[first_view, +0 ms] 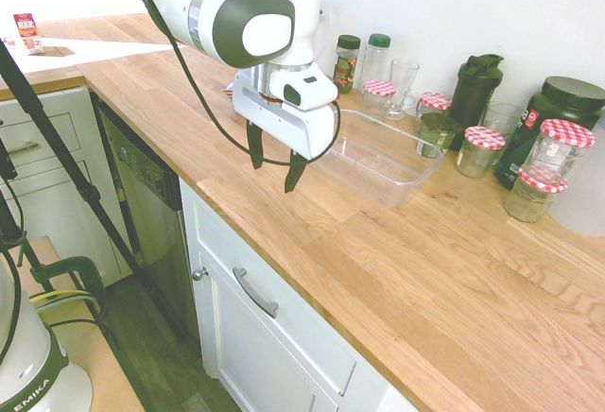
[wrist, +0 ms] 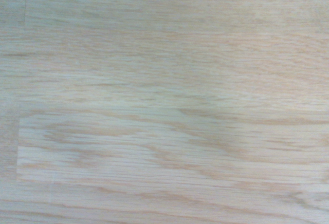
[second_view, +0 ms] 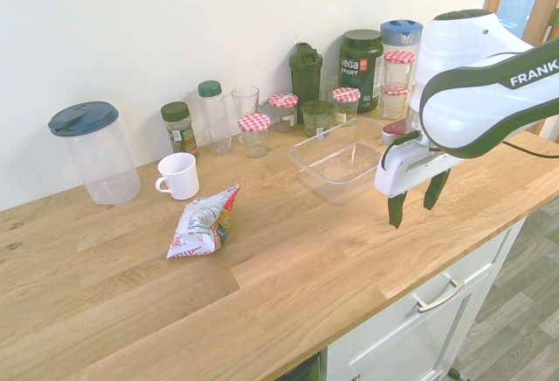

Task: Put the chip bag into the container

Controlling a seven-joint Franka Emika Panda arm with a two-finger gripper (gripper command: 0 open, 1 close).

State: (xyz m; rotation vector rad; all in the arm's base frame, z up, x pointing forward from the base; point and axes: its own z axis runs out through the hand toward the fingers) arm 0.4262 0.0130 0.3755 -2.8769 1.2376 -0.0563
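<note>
We had gripper (second_view: 417, 210) wide apart, fingers empty, above worktop (second_view: 262, 311); we saw chip bag (second_view: 199, 224) lying on worktop near white mug (second_view: 179, 176), outside clear container (second_view: 336, 167), which stood in front of jars (second_view: 254, 135)

The first exterior view looks down from above the cabinet side of the tub (second_view: 336, 171), wide enough to take in floor and wall. The second faces the tub from the opposite side of the arm (first_view: 274, 34), also from above and wide. Both share the tub and the jars (second_view: 255, 135) beside it. The wrist view looks closely at wooden counter (wrist: 164, 106) near the tub.
</note>
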